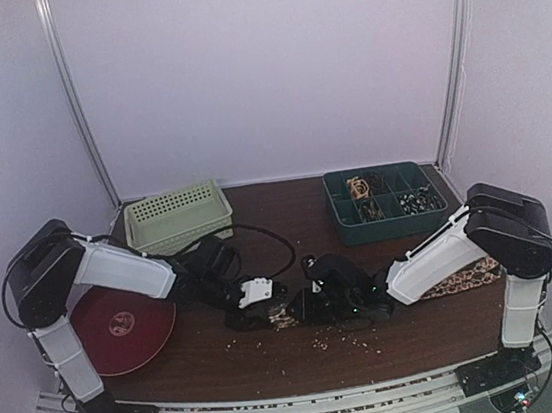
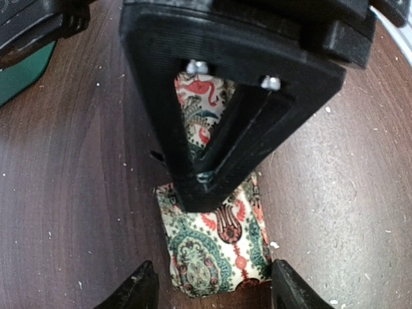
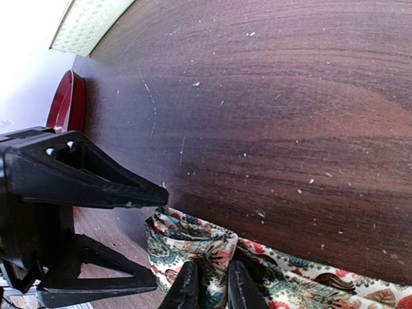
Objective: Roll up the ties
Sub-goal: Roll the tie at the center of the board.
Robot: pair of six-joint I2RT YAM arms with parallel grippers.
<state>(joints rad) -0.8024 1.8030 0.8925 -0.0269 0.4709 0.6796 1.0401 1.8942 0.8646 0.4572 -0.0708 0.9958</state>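
The paisley tie (image 2: 212, 257) lies lengthwise toward the right of the tabletop (image 1: 288, 225). The left gripper (image 2: 212, 295), jaws wide, straddles its folded end. The right gripper (image 3: 211, 290), jaws narrow, pinches the fold.

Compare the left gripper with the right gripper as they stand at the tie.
The left gripper has its fingers spread, the tie lying between them; the right gripper has its fingers nearly together, pinching a fold of that cloth. The left gripper straddles the tie's folded end; the right gripper grips just further along. Both sit low over the table.
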